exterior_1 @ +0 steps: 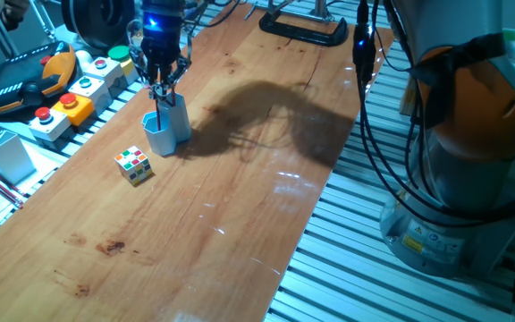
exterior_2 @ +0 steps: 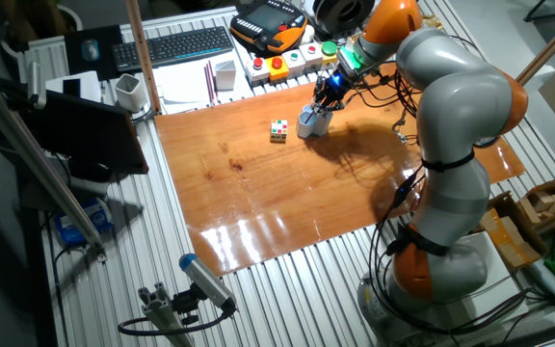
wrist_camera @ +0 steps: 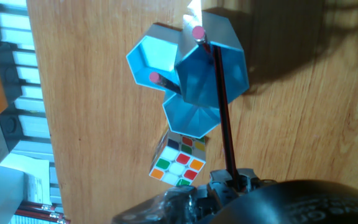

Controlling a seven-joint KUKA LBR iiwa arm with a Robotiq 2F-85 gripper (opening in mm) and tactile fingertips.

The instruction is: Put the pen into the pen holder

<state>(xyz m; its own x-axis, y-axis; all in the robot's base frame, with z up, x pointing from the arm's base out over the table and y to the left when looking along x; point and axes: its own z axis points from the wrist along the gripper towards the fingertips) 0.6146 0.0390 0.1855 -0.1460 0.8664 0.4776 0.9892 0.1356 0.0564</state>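
Pen (wrist_camera: 222, 109) runs as a thin red line up the middle of the hand view, its lower end pinched in the gripper (wrist_camera: 234, 177) at the bottom edge and its far tip, dark, sitting at the upper rim of the taller tube of the pen holder (wrist_camera: 194, 74). The fingers are closed narrow on that stick. A second red pen (wrist_camera: 163, 83) leans inside the holder already, its pink end showing in the left tube. In one fixed view the gripper (exterior_1: 162, 85) hangs directly above the holder (exterior_1: 165, 125), upper left of the frame, with a colour cube (exterior_1: 133, 165) just beside it — the pen's long axis looks close to upright, tip at or just inside the mouth. I judge that lowering and letting go is what remains; whether the tip has cleared the rim I cannot tell
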